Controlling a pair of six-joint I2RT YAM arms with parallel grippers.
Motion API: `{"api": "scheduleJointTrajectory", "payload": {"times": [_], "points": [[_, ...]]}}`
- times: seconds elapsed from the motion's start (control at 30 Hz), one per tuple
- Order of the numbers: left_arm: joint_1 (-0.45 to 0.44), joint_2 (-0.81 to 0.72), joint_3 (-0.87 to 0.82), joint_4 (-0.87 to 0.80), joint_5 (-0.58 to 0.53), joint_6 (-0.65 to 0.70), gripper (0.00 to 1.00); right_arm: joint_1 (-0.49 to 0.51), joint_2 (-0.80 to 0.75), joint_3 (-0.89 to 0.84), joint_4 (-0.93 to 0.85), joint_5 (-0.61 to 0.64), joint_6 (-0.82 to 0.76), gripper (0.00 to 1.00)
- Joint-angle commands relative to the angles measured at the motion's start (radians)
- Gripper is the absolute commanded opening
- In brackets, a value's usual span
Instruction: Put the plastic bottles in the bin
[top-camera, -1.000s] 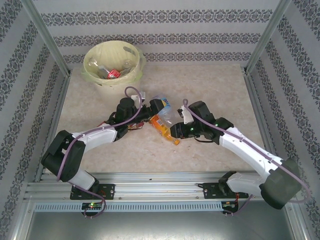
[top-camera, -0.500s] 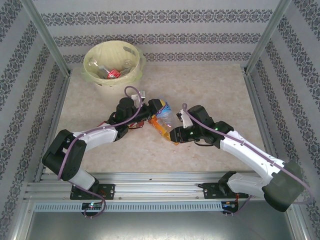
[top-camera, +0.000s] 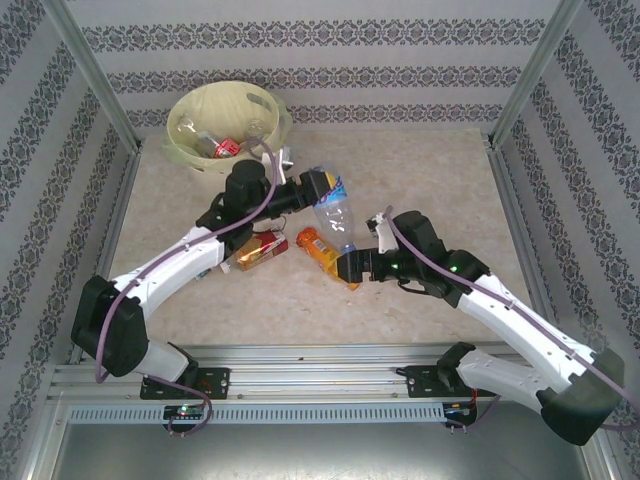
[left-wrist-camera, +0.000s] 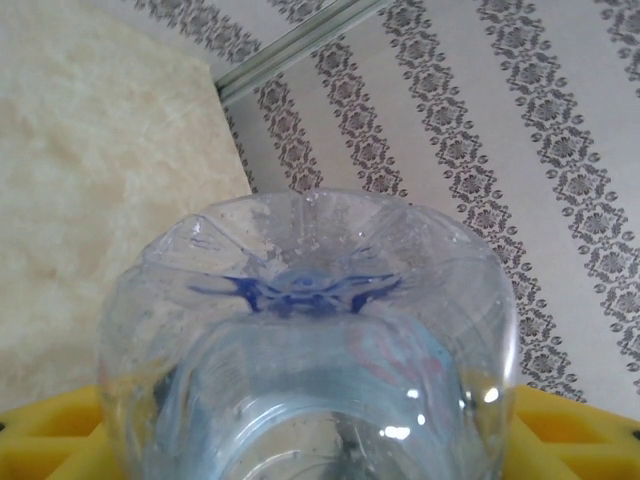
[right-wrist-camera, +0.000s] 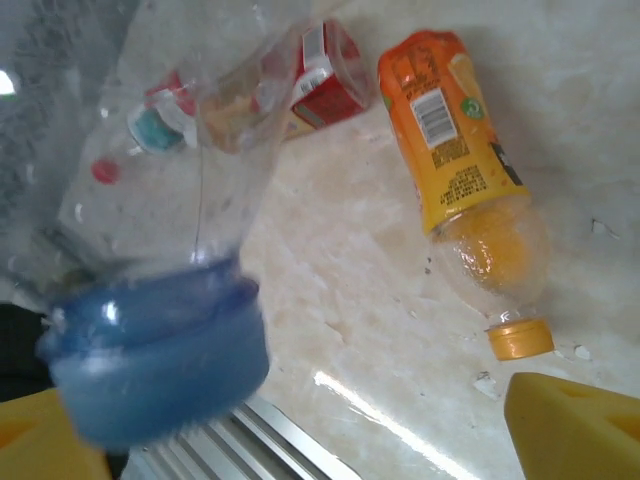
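Observation:
My left gripper (top-camera: 318, 190) is shut on a clear bottle with a blue label (top-camera: 337, 212) and holds it above the table. In the left wrist view that bottle's ribbed base (left-wrist-camera: 300, 300) sits between my yellow fingers (left-wrist-camera: 560, 425). Its blue cap (right-wrist-camera: 155, 365) hangs blurred close to the right wrist camera. My right gripper (top-camera: 353, 267) is open and well above the table beside an orange bottle (top-camera: 322, 251), which lies flat with its orange cap (right-wrist-camera: 520, 338) towards me. A red carton (top-camera: 256, 250) lies to the left. The cream bin (top-camera: 227, 125) stands at the far left with several bottles inside.
Patterned walls and metal posts (top-camera: 95, 80) close in the table on three sides. An aluminium rail (top-camera: 320, 375) runs along the near edge. Bare marble-like tabletop (top-camera: 430, 180) lies to the right of the bottles.
My left arm has lifted the clear blue-labelled bottle up and towards the bin side, uncovering the red carton. My right gripper has stayed well above the orange bottle.

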Motion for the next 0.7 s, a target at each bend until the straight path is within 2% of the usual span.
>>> {"api": "scheduleJointTrajectory", "payload": {"times": [0.0,0.1,0.3,0.43,0.67], "points": [[0.013,-0.020,0.157,-0.276,-0.028,0.212,0.66,-0.009,-0.051,0.067,0.012,0.029,0.029,0.98],[0.048,0.002,0.313,-0.447,-0.063,0.310,0.66,-0.019,-0.078,0.124,0.044,0.037,0.053,0.98],[0.142,0.057,0.582,-0.670,-0.147,0.464,0.67,-0.026,-0.090,0.226,0.129,0.085,0.081,0.98],[0.247,0.107,0.727,-0.726,-0.172,0.473,0.67,-0.026,-0.086,0.282,0.139,0.095,0.076,0.98],[0.407,0.212,0.923,-0.709,-0.170,0.406,0.67,-0.026,-0.086,0.292,0.104,0.089,0.084,0.98]]}}
